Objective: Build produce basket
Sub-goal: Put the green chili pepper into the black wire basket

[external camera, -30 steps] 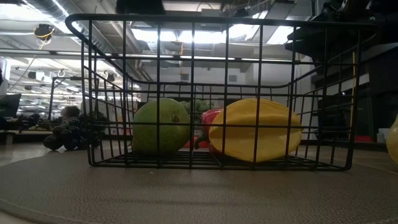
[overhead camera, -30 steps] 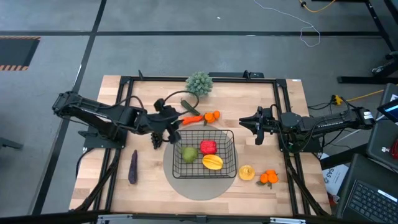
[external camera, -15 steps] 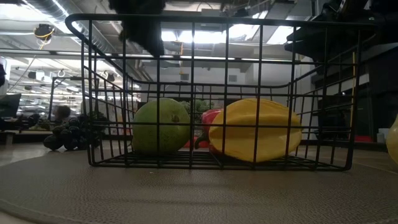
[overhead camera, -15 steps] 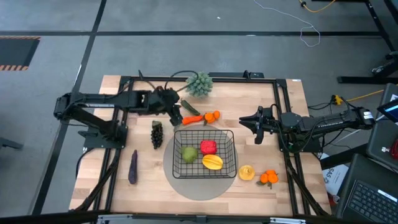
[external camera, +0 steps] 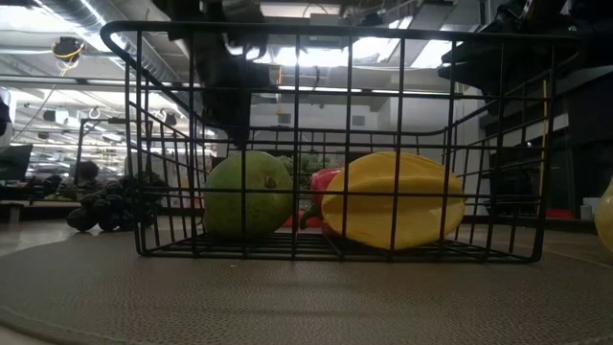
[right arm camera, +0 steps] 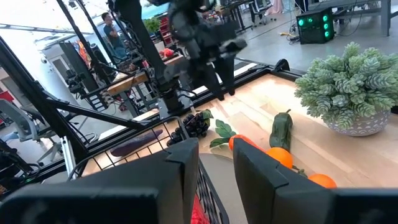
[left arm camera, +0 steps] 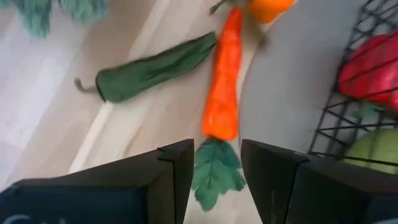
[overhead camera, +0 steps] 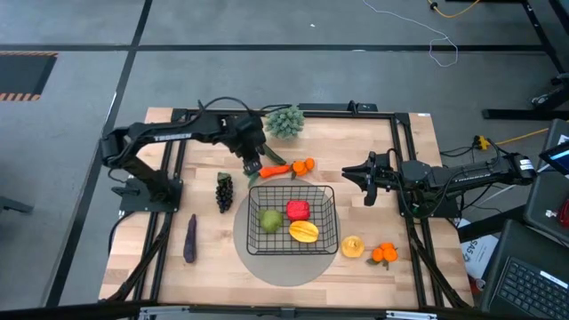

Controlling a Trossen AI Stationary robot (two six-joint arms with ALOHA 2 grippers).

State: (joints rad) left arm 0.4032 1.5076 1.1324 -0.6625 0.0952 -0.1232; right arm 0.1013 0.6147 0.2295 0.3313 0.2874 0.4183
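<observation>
**Left arm leaving the grapes, hanging over the carrot**

Pale wooden boards are forming the table top (overhead camera: 418,156), which is standing on a grey floor; a workshop with racks and a person is showing beyond it in the right wrist view.

Going left to right, one purple eggplant (overhead camera: 189,238) is lying alone near the table's left edge, and one dark bunch of grapes (overhead camera: 224,191) is lying just left of the grey round mat (overhead camera: 267,263). One green cucumber (overhead camera: 271,151), one orange carrot with green leaves (overhead camera: 273,171) and two small oranges (overhead camera: 305,165) are lying behind the black wire-mesh rectangular basket (overhead camera: 325,194). Sitting on the mat, the basket is holding three pieces: a green pear (overhead camera: 270,219), a red pepper (overhead camera: 298,210) and a yellow star-shaped fruit (overhead camera: 304,231). One lemon (overhead camera: 353,246) and two oranges (overhead camera: 384,253) are lying to its right.

One second ago the left gripper (overhead camera: 252,165) was over the grapes; now it is hovering above the carrot's leaves, fingers spread and empty. The right gripper (overhead camera: 365,182) is waiting unchanged right of the basket, fingers slightly parted.
</observation>
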